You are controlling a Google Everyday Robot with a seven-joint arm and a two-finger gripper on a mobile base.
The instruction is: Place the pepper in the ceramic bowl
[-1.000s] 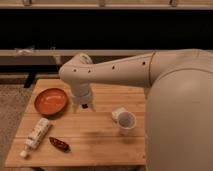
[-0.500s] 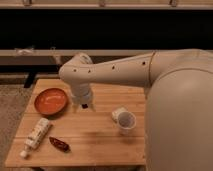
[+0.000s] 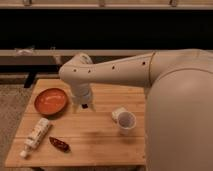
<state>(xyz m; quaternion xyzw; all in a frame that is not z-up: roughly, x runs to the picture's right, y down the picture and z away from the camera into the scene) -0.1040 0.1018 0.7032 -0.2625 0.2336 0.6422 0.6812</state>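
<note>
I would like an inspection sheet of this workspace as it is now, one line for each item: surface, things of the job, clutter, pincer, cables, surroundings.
Surface: wooden slatted table, no spill seen.
Job's things: pepper lies near the front left edge, beside the bottle, not held; ceramic bowl at the back left, nothing seen in it.
Clutter: white bottle lying on its side at the left; white mug right of the middle.
Grippers: pincer hangs under the arm, over the table just right of the bowl, well apart from the pepper.
Cables: nothing seen.
Surroundings: dark wall with a pale ledge behind; speckled floor at the left.
</note>
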